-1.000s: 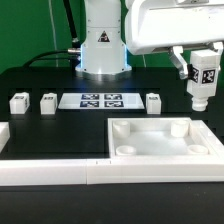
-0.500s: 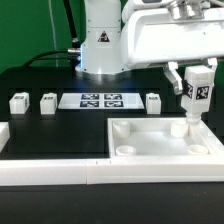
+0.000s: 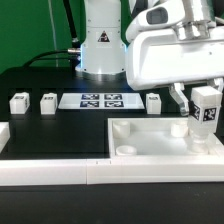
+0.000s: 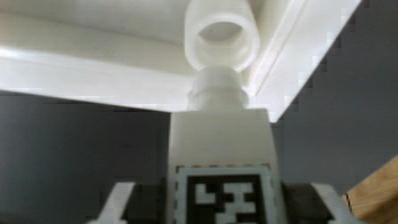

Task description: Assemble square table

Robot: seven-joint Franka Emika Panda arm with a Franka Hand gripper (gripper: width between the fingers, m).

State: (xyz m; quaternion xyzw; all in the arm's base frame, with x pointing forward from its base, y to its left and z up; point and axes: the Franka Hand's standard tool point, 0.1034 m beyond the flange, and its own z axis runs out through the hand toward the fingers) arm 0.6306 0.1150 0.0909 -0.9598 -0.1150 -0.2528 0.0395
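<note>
Down by the tabletop's [image 3: 60, 128] front edge, toward the exterior view's right corner, lay the white square top [image 3: 150, 150], rim up, with round sockets in its corners. Over its near corner at the exterior view's right stood the held leg [image 3: 206, 118], upright, tag facing the camera, its narrow lower end at the socket [image 4: 221, 34] in that corner. From the wrist view the leg's tip lined up with that round socket just inside the raised rim; whether it was seated in it could not be told. The hand [image 3: 203, 102] was clamped on the leg's tagged upper part, a finger on either side.

Farther back sat three loose legs in a row: two [image 3: 18, 101] [image 3: 48, 102] near the far edge toward the exterior view's left, and one [image 3: 153, 102] just behind the square top. Between them lay the marker board [image 3: 97, 100], flat on the black surface. Long white border rails [image 3: 50, 170] ran along the front edge.
</note>
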